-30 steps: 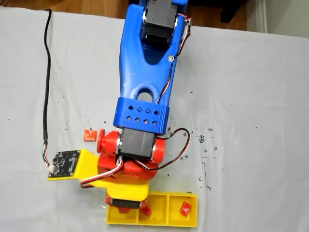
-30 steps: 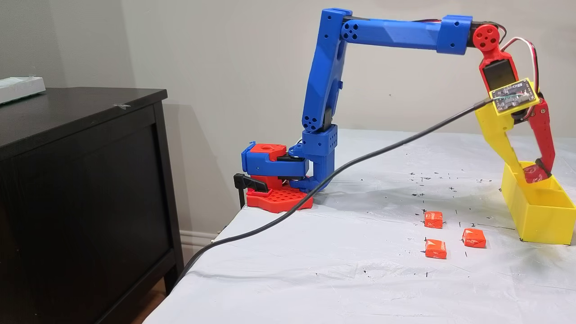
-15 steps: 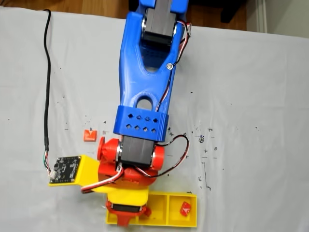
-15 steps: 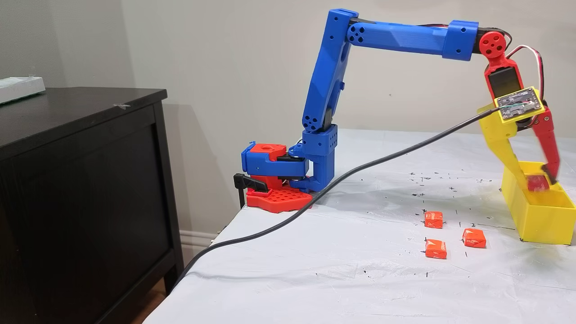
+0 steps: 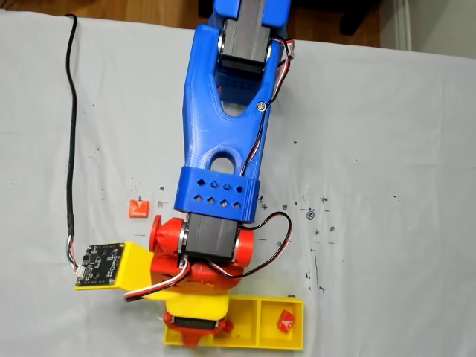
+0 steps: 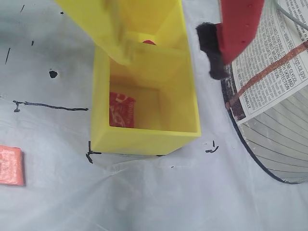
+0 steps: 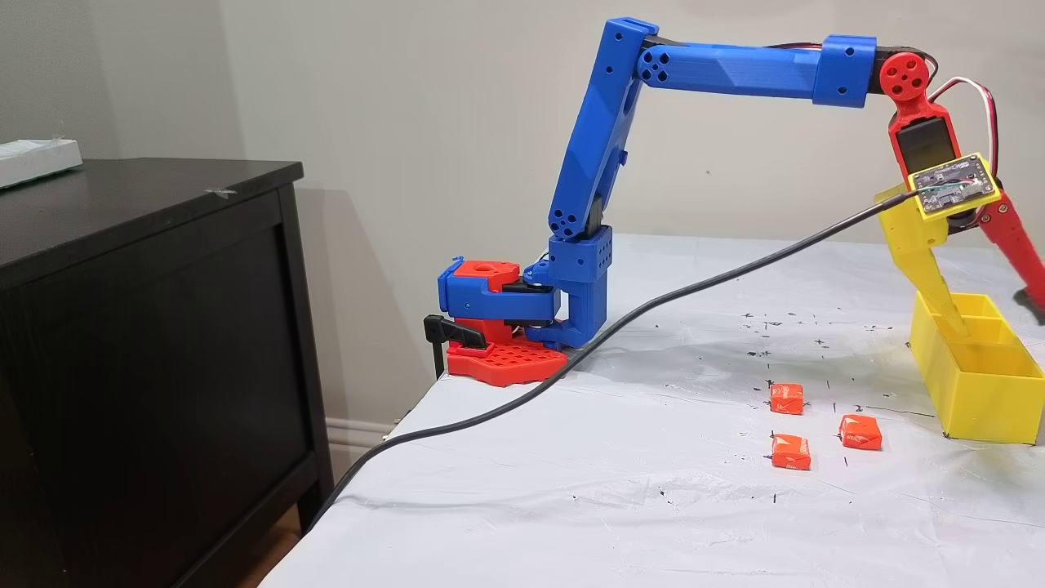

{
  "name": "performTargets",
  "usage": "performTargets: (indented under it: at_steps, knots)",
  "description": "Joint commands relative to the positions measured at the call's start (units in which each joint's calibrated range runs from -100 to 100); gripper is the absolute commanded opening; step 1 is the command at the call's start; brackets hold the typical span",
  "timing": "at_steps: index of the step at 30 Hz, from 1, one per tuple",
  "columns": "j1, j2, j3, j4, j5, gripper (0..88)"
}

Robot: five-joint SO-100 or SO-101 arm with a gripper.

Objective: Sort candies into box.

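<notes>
Arm [image 7: 735, 69] outstretched, jaws spread wide above box [image 6: 144, 139].

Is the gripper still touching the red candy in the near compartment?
Apart. The wrist view shows the open gripper above the tray, with the red candy lying alone on the compartment floor.

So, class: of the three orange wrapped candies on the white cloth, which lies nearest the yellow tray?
The right-hand orange wrapped candy in the side fixed view, closest to the yellow plastic tray; the other two lie further left.

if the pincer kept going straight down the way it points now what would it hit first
Probably the yellow box: the open pincer points down over its end compartment, where a red candy lies. Whether wall, floor or candy comes first is unclear.
</notes>
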Motion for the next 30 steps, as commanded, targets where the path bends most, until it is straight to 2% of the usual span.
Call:
performTargets:
  at_steps: [1,8,16,24,30]
  knots:
    - [-0.2,-6.2,-2.0,-0.1,0.6,1.4]
    - [0.7,-9.0,-0.7,1.3,1.4,0.2]
    - [3.9,-10.8,-1.5,8.8,4.7,0.2]
    - [5.4,-28.8,26.6,2.3,8.0,0.2]
    - [5.5,-33.1,36.7,1.1,8.2,0.2]
